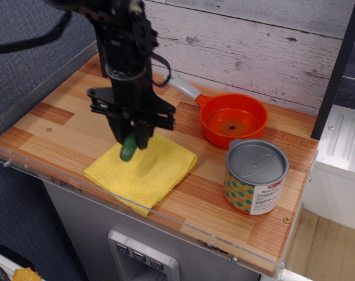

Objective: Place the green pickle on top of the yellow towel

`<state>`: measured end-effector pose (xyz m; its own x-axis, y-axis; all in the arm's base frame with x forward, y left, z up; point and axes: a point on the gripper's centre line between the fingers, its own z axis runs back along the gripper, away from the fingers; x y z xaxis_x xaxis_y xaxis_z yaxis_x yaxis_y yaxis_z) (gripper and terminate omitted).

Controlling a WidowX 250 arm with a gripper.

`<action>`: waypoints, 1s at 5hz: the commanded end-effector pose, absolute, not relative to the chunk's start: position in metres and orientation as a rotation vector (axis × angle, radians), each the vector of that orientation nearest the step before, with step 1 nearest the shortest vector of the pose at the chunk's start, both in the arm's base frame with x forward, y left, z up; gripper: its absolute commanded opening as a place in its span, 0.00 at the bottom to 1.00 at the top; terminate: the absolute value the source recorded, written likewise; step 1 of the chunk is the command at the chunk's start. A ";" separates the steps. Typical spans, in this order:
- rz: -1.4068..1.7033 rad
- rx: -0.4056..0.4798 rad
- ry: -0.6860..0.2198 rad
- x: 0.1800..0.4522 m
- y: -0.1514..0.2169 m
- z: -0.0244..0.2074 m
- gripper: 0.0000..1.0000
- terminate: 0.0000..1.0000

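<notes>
Tool (130, 139) fingers were clamped on the pickle (128, 148), holding it nearly upright with its lower end poking out below them, over the towel's (148, 172) rear half. That towel lay flat near the table's (60, 126) front edge. Behind and to the right sat an orange pot (233, 120), and a lidded can (256, 175) stood just in front of it.
</notes>
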<state>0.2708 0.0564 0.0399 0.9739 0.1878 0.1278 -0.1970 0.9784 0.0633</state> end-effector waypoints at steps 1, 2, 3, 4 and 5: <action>0.165 0.088 -0.121 0.256 0.048 0.036 0.00 0.00; 0.171 0.075 -0.142 0.247 0.049 0.036 0.00 0.00; 0.159 0.024 -0.122 0.244 0.054 0.039 1.00 0.00; 0.169 0.046 -0.107 0.243 0.056 0.040 1.00 0.00; 0.156 0.046 -0.137 0.243 0.053 0.049 1.00 0.00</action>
<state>0.2483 0.0510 0.0379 0.9825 0.1577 0.0994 -0.1620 0.9861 0.0365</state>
